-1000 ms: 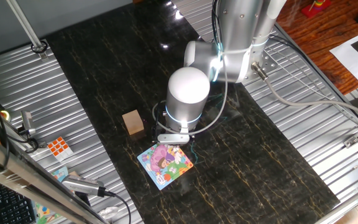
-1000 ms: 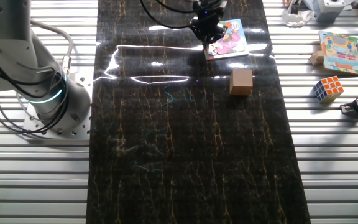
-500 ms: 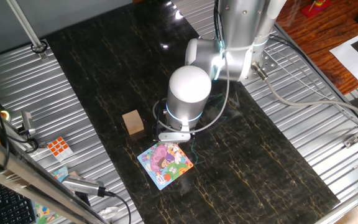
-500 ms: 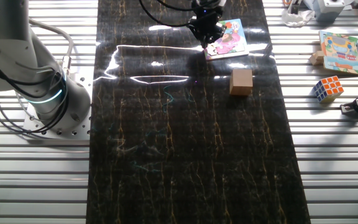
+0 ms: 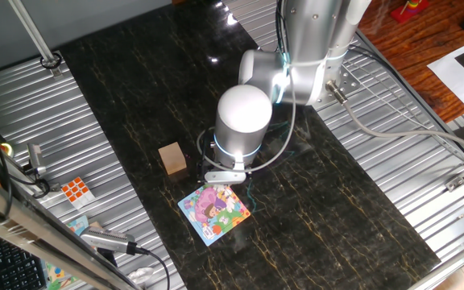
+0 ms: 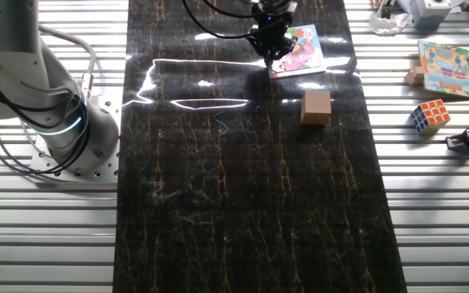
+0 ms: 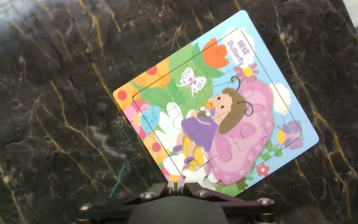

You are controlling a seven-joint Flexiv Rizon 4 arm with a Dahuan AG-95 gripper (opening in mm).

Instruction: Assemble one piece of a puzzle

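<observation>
The puzzle (image 7: 222, 106) is a square cartoon picture with a blue border, lying flat and turned at an angle on the dark table. It also shows in one fixed view (image 5: 214, 211) and the other fixed view (image 6: 303, 50). My gripper (image 7: 176, 184) hangs just above the puzzle's near edge. Its fingers are closed on a thin whitish sliver, the piece (image 7: 176, 180), which I see edge-on. In the other fixed view the gripper (image 6: 269, 41) stands at the puzzle's left corner. In one fixed view the arm's wrist hides the fingers.
A tan wooden cube (image 5: 171, 158) stands on the table a little way from the puzzle, also in the other fixed view (image 6: 316, 107). A Rubik's cube (image 6: 429, 115) and a second puzzle board (image 6: 446, 69) lie on the ribbed metal beside the table.
The gripper has barely shifted over the puzzle's edge. Nothing else has moved.
</observation>
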